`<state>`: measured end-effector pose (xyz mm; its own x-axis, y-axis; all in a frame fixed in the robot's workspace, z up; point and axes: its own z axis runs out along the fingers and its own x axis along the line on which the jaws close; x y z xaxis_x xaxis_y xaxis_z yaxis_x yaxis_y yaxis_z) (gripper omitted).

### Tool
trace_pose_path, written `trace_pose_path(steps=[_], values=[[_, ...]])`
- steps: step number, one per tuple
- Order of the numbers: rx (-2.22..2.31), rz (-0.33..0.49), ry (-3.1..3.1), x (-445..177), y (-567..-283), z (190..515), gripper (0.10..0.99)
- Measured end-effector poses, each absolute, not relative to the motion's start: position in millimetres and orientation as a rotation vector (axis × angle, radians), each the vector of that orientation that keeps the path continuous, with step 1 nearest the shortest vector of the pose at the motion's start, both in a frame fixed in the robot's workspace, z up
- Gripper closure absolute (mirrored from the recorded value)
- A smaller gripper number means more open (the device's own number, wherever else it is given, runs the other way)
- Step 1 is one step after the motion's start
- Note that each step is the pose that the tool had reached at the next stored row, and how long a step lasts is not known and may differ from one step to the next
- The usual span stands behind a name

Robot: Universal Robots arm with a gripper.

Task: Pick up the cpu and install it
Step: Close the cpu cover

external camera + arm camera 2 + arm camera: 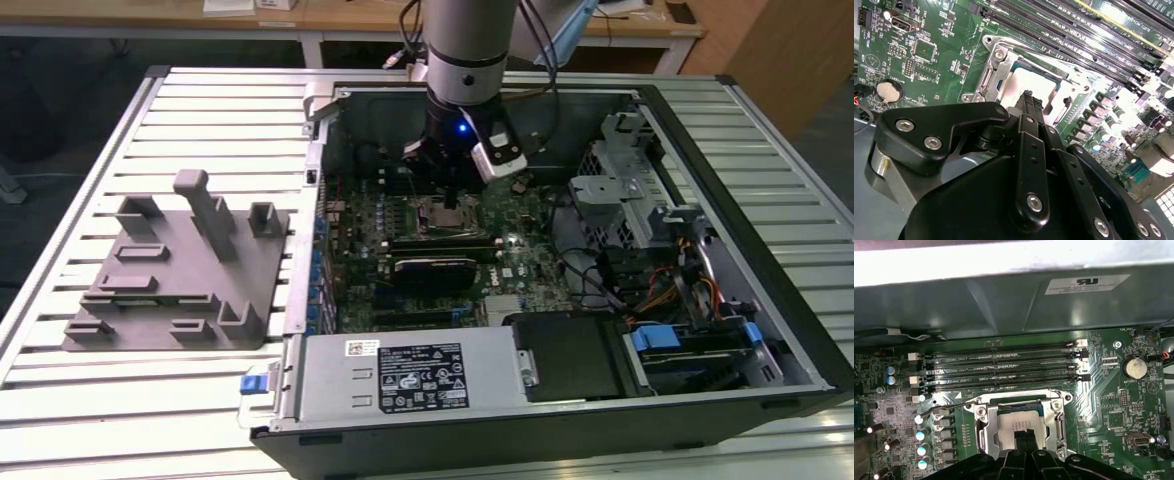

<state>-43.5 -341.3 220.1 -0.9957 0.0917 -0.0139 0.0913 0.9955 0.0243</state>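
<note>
Jaws of the black gripper are drawn together, tips at or just above the small, pale silvery square cpu, which lies inside the metal-framed socket of the green motherboard, probably to press it flat.

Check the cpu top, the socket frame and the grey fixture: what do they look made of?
The cpu has a pale metal lid with a satin finish; it throws a soft glare. The socket frame is bare bright metal, likely steel, with sharp highlights and screw heads. The grey fixture is matte, even grey with no glint: probably plastic, though painted metal is possible.
</note>
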Motion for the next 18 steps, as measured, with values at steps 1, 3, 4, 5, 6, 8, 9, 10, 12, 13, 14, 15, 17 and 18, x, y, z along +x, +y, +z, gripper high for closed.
trace_pose_path(steps=[1, 3, 4, 5, 6, 8, 9, 10, 12, 13, 14, 15, 17, 18], values=[[0.143, 0.039, 3.123, -43.5, -341.5, 219.7, 0.980], [0.143, 0.046, 3.123, -43.6, -341.8, 219.0, 0.980], [0.143, 0.047, 3.123, -43.6, -341.8, 218.9, 0.980], [0.143, 0.047, 3.123, -43.6, -341.8, 218.9, 0.980], [0.143, 0.047, 3.123, -43.6, -341.8, 218.8, 0.980], [0.143, 0.047, 3.123, -43.7, -341.8, 218.4, 0.980], [0.143, 0.047, 3.123, -43.8, -341.9, 218.2, 0.980], [0.143, 0.047, 3.123, -44.1, -341.9, 218.0, 0.980], [0.143, 0.047, 3.123, -44.8, -341.9, 217.7, 0.980], [0.143, 0.048, 3.123, -45.3, -341.9, 217.5, 0.980], [0.143, 0.048, 3.123, -45.9, -341.9, 217.4, 0.980], [0.143, 0.048, 3.123, -46.5, -341.9, 217.3, 0.980], [0.143, 0.048, 3.123, -48.1, -341.9, 217.2, 0.980], [0.143, 0.048, 3.123, -49.0, -341.9, 217.2, 0.980]])
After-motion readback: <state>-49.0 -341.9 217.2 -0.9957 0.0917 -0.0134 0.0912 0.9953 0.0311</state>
